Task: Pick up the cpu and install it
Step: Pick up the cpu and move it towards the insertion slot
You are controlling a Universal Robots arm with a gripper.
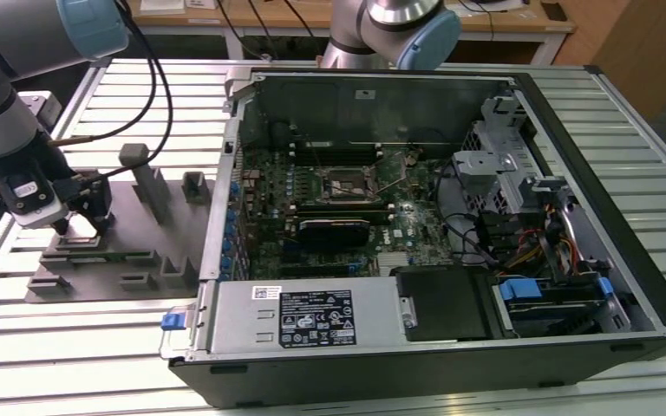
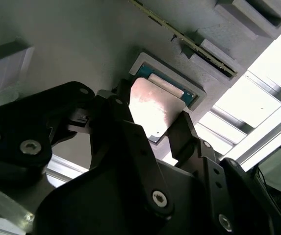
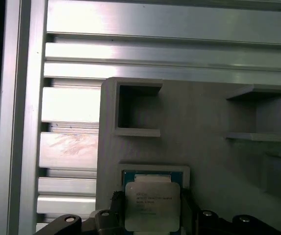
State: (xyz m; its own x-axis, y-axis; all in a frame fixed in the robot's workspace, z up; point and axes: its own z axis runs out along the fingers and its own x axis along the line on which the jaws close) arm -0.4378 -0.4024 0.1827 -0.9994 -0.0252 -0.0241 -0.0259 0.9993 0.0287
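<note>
The cpu [image 3: 152,204], a flat square chip with a shiny silver top [image 2: 155,110], sits at a shallow square pocket [image 3: 154,170] with a teal inner rim on the grey fixture [image 1: 125,260]. My gripper [image 1: 83,227] hangs over the fixture's end at the exterior view's left. In both wrist views a black finger [image 2: 122,105] is beside one edge of the cpu and the other finger [image 2: 185,128] is beside the opposite edge, but the gripper [image 3: 151,209] is not yet shut on the cpu. The black socket frame [image 1: 345,184] lies on the motherboard inside the open computer case.
The open computer case [image 1: 564,113] fills the middle and the exterior view's right of the slatted metal table [image 1: 32,355]. Upright grey posts [image 1: 148,178] rise from the fixture beside the gripper. A second arm's base [image 1: 391,26] stands behind the case.
</note>
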